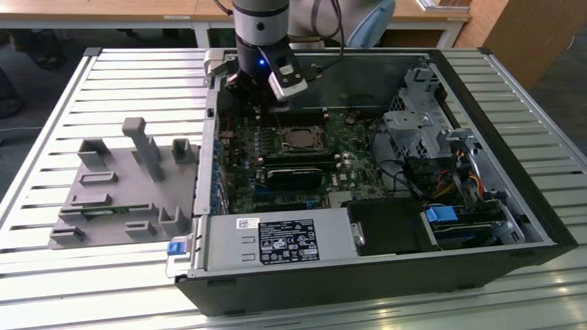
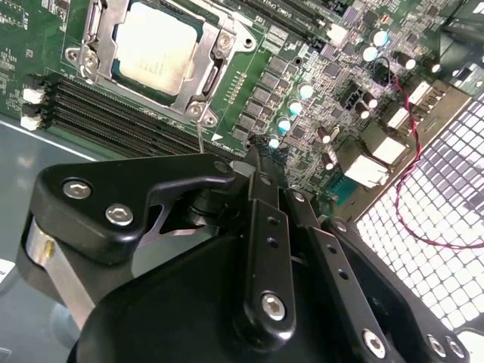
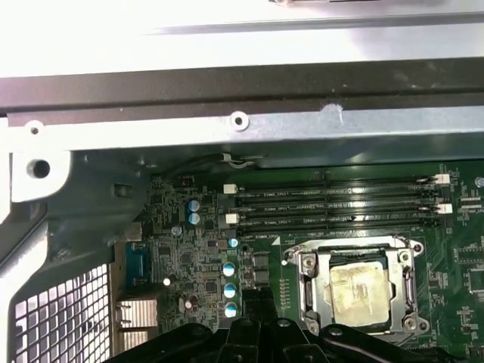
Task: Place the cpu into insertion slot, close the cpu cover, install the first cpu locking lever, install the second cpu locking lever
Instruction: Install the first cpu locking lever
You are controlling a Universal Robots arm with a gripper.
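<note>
We see the flat square cpu (image 1: 298, 137), dull silver-beige on top, seated in the square black insertion slot (image 3: 324, 295) just above the middle of the exterior view. The thin silver cpu cover (image 3: 355, 248) lies flat around it. The black gripper (image 2: 259, 155) hovers over the green motherboard (image 3: 461, 261) up and left of the socket, closed and holding nothing. The open black computer case (image 1: 367, 282) rests on a slatted metal table (image 1: 137, 75).

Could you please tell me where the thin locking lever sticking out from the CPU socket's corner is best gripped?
I'd grip the locking lever near its free end, away from the corner of the cpu cover where it starts, pinching across its thin width. It is a slim bare rod, so coming from above, clear of the cover, looks easiest.
</note>
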